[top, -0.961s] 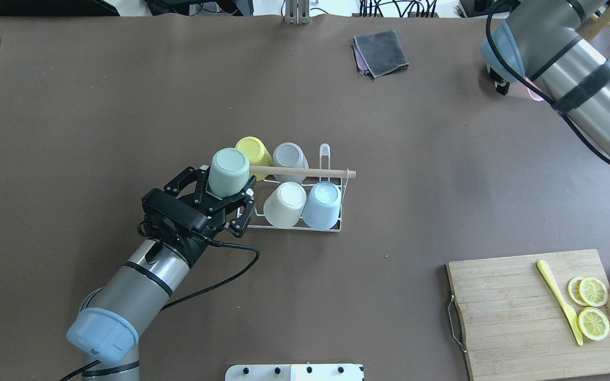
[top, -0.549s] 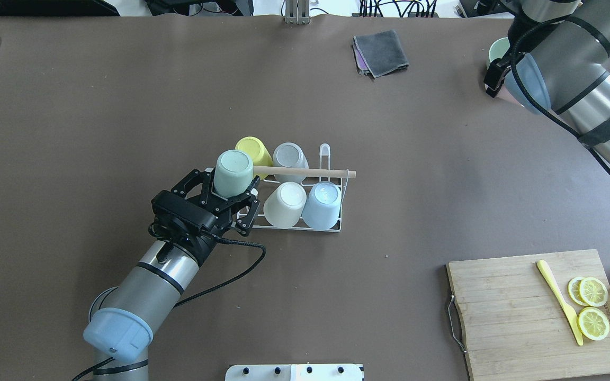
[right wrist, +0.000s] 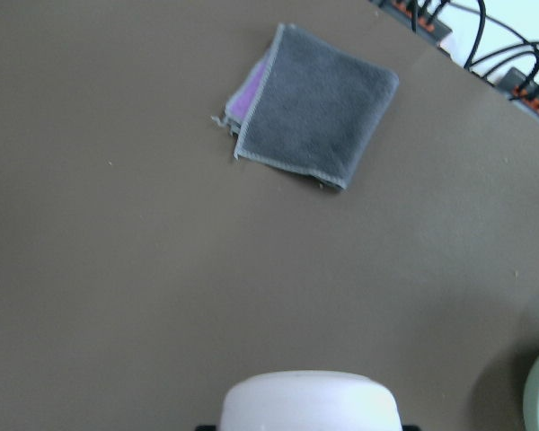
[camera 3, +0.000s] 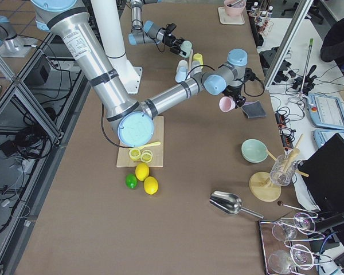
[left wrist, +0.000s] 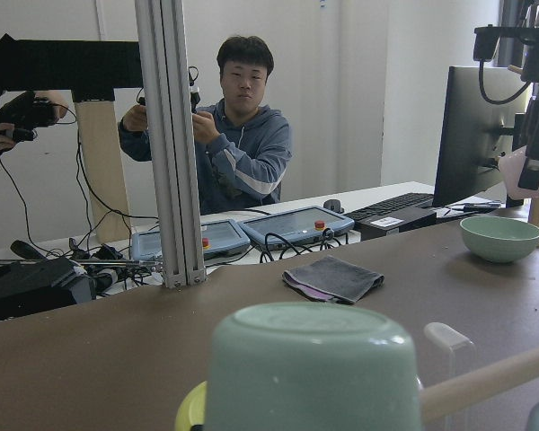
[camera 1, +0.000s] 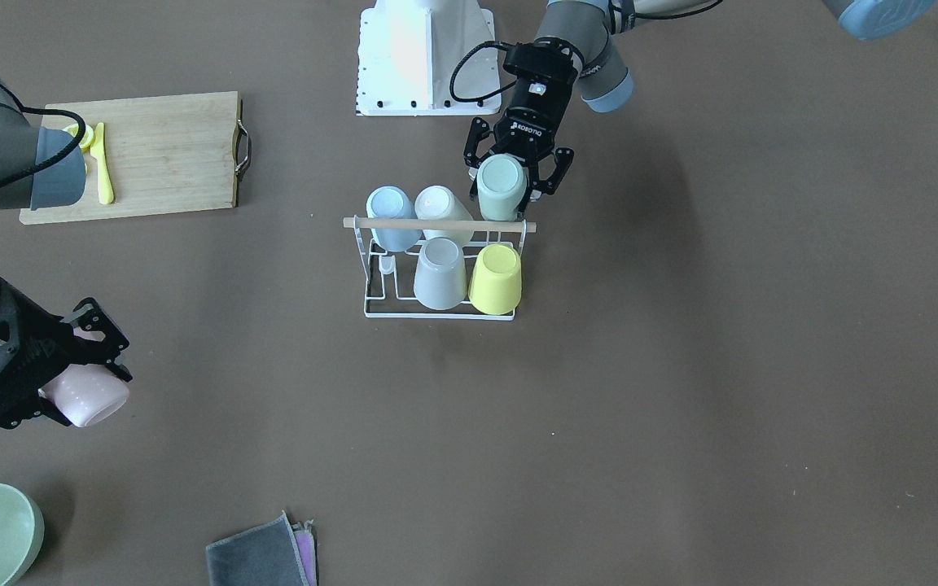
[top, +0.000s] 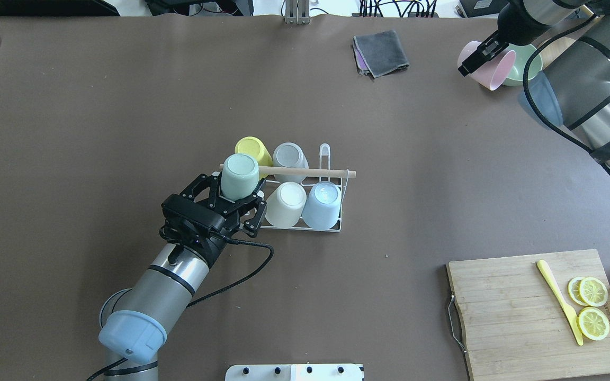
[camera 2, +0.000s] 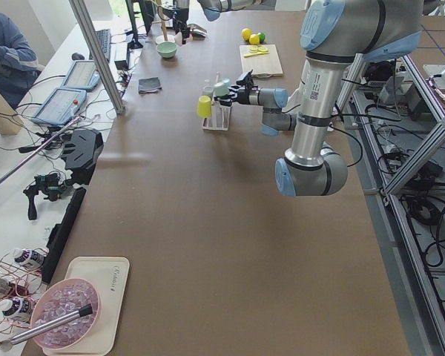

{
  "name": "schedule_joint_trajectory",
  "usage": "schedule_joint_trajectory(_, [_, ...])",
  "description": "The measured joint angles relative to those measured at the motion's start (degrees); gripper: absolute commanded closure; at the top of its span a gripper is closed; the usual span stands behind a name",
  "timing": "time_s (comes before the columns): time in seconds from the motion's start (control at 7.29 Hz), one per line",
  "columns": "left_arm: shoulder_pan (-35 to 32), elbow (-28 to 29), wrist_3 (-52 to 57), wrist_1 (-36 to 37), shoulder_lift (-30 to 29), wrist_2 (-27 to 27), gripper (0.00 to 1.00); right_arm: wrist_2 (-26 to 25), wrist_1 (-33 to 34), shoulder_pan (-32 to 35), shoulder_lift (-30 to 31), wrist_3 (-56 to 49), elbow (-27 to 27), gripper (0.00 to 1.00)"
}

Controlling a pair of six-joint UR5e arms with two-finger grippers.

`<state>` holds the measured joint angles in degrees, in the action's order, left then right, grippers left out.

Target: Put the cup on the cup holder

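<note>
**A:** While the left gripper [camera 1: 515, 172] is clamped on the green cup [top: 240, 172], where does that cup sit?

**B:** Between its fingers, mouth down. The holder [top: 310, 172] lies just ahead of and under the fingertips, its rod touching or nearly touching the cup's far side. A cream cup [top: 285, 203] stands just beside one finger. I can't tell whether a prong is inside the green cup.

**A:** And the right gripper [camera 1: 70, 378]?

**B:** It's closed on a pink cup [top: 493, 71], tilted, well apart from the holder, with a bowl [top: 527, 59] just beyond it.

**A:** How would these cups handle?

**B:** They look like plain tumblers, so probably light and stiff. The walls are smooth and tapered, and I'd guess they could slide in the pads. They seem unlikely to break from a small drop.

**A:** Best place to hold?

**B:** Across the wall, low toward the mouth where it's widest, as the left fingers do. That leaves the closed bottom clear of the rod and the mouth free to slide over a prong.
</note>
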<state>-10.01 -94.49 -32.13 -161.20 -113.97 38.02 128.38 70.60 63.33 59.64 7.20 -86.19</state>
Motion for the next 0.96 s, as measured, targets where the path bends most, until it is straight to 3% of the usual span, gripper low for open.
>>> schedule_joint_trajectory(0.14, [0.11,0.04,-0.66,0.21,-0.06,-0.31,0.51,-0.14,-8.61,-0.43,0.9,3.38,0.13,1.0])
schedule_joint_trajectory(0.27, [0.12,0.03,-0.95,0.28,-0.09,-0.43,0.34,-1.27,-16.75,-1.2,1.66,5.94,0.49,1.0])
schedule_joint_trajectory(0.41, [0.09,0.02,-1.02,0.29,-0.1,-0.47,0.03,-3.71,-24.6,-2.26,2.09,7.39,1.54,1.0])
schedule_joint_trajectory(0.96, [-0.11,0.1,-0.75,0.23,-0.03,-1.1,0.02,-15.1,-60.83,-9.05,2.2,18.66,12.88,1.0])
